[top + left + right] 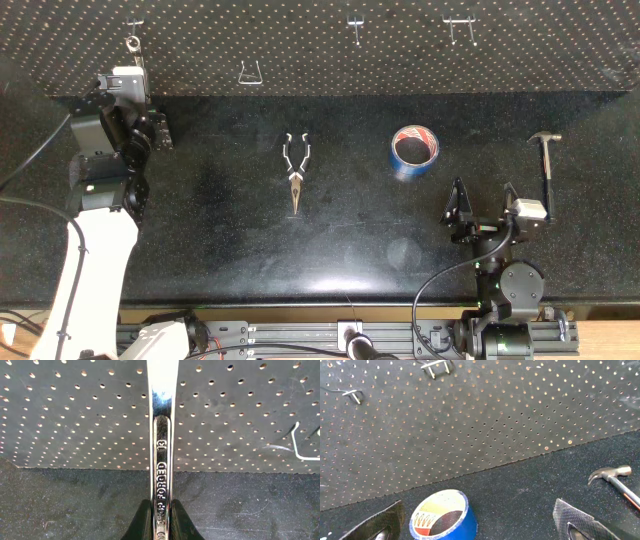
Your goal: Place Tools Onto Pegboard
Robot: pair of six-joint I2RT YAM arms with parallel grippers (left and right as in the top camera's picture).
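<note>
Left gripper (160,521): yours is clamped on the wrench (161,435) at the far left corner of the desk (220,250), up against the pegboard (400,60).
Wrench: the shaft stands upright in front of the board. The ring end seems to sit by the leftmost hook (135,25), but you cannot tell if it is hung on it.
Right gripper (484,205): your fingers are spread wide and hold nothing, near the desk's front right edge.
Pliers (296,170): flat at mid-desk, nose toward the front edge.
Tape roll (414,152): right of the pliers.
Hammer (546,165): by the right edge, head toward the pegboard.
</note>
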